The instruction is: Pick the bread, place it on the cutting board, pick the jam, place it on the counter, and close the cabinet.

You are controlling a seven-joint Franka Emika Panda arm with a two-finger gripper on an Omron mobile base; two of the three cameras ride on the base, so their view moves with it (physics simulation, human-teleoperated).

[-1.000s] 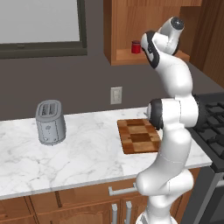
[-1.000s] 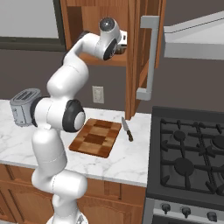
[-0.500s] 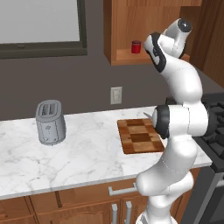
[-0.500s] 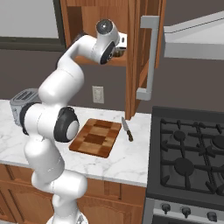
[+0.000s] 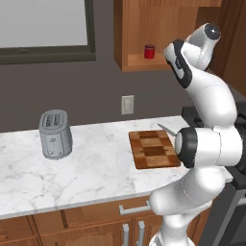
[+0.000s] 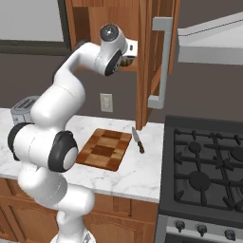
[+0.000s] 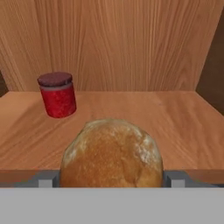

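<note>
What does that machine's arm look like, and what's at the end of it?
The arm is made of glossy white rounded segments, linked by dark grey to black round joints, with a dark cap on the topmost joint. No cables show. At its end is a small two-fingered claw; its finger tips look grey and blocky.

The front edge of the cabinet (image 7: 131, 43) shelf is blocked by the bread (image 7: 111, 153); bare shelf is left behind it and toward the right corner. The left rear corner is occupied by the jam (image 7: 57, 94).
</note>
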